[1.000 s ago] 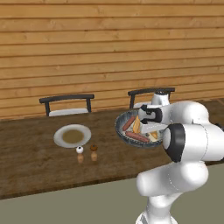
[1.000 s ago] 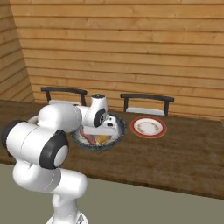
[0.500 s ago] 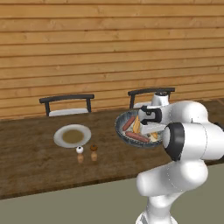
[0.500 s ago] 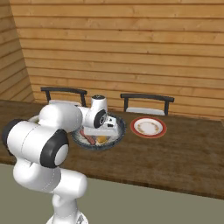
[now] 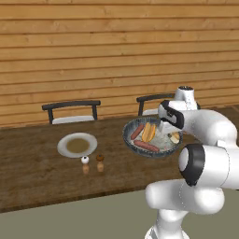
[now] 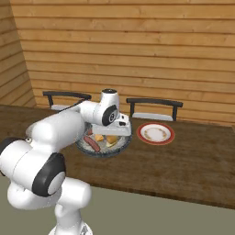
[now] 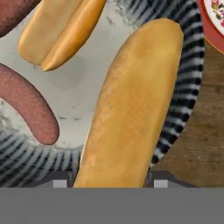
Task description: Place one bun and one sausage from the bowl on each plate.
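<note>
So the bowl [image 5: 151,137] sits mid-table [image 5: 28,172] and everything's relative to that. Inside it I count two sausages [image 5: 146,146] and two buns [image 7: 127,109]. Two plates: one [image 5: 77,145] well off to the bowl's left, a red-rimmed one [image 6: 156,133] just to its right. Two little shakers [image 5: 85,160] stand near the left plate, and two chairs [image 5: 72,110] behind the table. The gripper [image 7: 108,181] hangs low over the bowl, fingers [image 7: 59,180] closed on the nearer bun's end, lifting it.

Two dark chairs [image 5: 72,111] behind wooden table [image 5: 37,172]; small shakers [image 5: 85,160].
</note>
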{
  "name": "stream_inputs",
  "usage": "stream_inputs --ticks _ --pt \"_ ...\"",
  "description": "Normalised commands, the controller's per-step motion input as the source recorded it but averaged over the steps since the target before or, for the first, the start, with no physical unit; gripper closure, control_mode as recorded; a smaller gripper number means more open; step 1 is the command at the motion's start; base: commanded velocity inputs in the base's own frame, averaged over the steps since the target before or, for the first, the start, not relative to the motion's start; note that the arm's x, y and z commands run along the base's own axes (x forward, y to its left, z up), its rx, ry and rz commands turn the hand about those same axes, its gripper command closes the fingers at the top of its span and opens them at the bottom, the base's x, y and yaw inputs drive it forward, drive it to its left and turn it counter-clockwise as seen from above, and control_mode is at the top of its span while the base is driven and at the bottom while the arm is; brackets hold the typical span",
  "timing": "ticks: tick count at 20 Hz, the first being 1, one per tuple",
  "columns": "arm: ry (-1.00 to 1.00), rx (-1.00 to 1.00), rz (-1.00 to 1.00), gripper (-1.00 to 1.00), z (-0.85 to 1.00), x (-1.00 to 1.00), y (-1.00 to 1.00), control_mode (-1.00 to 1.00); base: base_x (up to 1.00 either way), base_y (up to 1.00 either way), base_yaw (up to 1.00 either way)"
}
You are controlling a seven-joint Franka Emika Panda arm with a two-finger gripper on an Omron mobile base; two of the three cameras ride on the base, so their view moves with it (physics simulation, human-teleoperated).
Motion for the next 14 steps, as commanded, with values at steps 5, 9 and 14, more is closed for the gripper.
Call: stream_inputs --ticks 5,9,14 --pt "-0.09 0.0 0.12 1.0 0.64 -0.01 -0.43 -1.0 0.0 0.0 0.0" --pt "-0.11 0.0 0.22 1.0 0.2 0.41 -0.51 -1.0 0.0 0.0 0.0" --pt "-0.06 -0.09 0.31 1.0 0.01 0.62 -0.41 -1.0 0.0 0.0 0.0"
